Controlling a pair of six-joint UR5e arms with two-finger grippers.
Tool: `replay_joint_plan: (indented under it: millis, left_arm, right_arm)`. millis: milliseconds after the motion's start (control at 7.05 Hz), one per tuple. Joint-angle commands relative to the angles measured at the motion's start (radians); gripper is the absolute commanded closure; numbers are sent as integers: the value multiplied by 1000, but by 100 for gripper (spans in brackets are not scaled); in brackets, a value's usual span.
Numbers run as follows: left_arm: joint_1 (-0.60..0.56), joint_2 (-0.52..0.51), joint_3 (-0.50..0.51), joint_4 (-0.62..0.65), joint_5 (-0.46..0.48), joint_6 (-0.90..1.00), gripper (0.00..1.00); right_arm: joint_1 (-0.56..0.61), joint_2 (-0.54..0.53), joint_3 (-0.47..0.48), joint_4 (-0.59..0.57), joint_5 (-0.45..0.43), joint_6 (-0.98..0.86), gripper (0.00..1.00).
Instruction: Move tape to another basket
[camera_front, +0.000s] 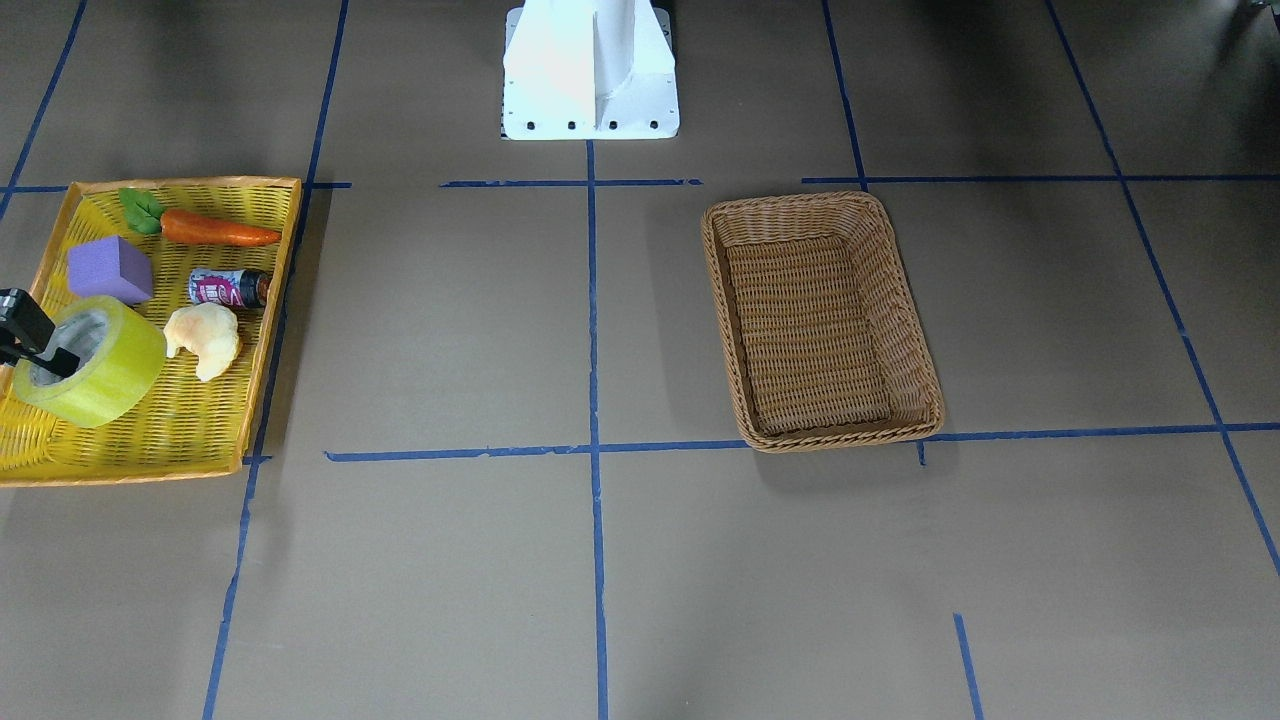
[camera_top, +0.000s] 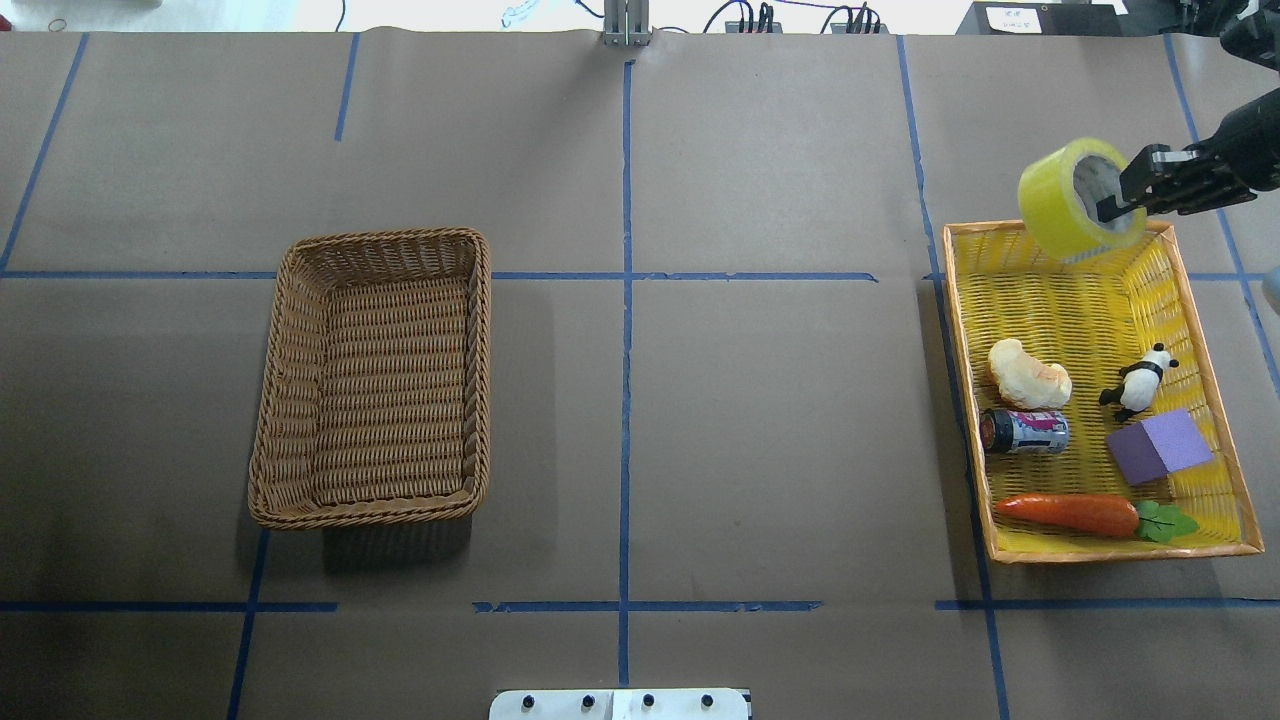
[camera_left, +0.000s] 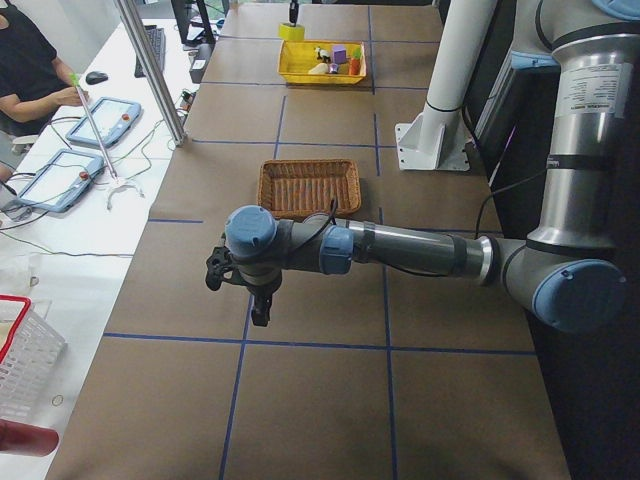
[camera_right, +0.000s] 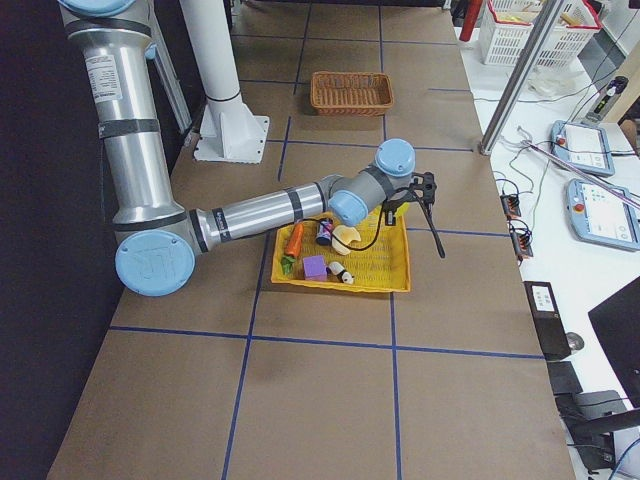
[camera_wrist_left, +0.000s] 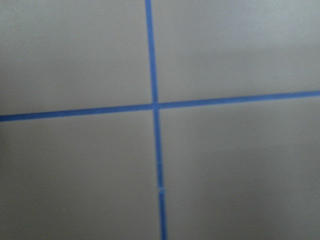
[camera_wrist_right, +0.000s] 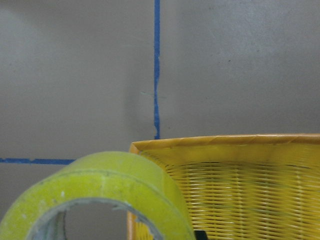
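My right gripper (camera_top: 1118, 195) is shut on the wall of the yellow-green tape (camera_top: 1072, 200), one finger inside its grey core. It holds the roll tilted in the air over the far corner of the yellow tray (camera_top: 1215, 400). The tape (camera_front: 100, 365) and gripper (camera_front: 35, 345) also show at the left edge of the front view, and the tape (camera_wrist_right: 105, 192) fills the bottom of the right wrist view. The brown wicker basket (camera_top: 380, 238) stands empty on the table's left half, far from the tape. My left gripper (camera_left: 242, 285) shows only in the left side view, low over bare table; I cannot tell its state.
The yellow tray holds a carrot (camera_top: 1070, 512), a purple block (camera_top: 1160, 447), a small can (camera_top: 1025, 431), a bread piece (camera_top: 1028, 374) and a panda figure (camera_top: 1140, 380). The white robot base (camera_front: 590, 70) stands at the table's near edge. Blue tape lines grid the brown table.
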Motion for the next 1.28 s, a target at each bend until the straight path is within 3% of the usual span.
replay_joint_plan:
  millis: [0, 284, 568, 993, 1135]
  left_arm:
    - [99, -11, -117, -43, -20, -255, 0]
    - [229, -11, -179, -214, -20, -580, 0]
    - [352, -11, -170, -521, -10, -987, 0]
    - [464, -40, -161, -933, -3, -1544, 0]
    - [513, -60, -164, -1062, 50, -1733, 0]
  right_arm:
    - [-83, 1, 16, 238, -16, 333, 100]
    - [-168, 1, 14, 475, -117, 585, 100]
    - [-316, 1, 16, 705, -325, 838, 100]
    - [-469, 1, 35, 943, -533, 1087, 100]
    - [-537, 1, 54, 995, -617, 1122, 100]
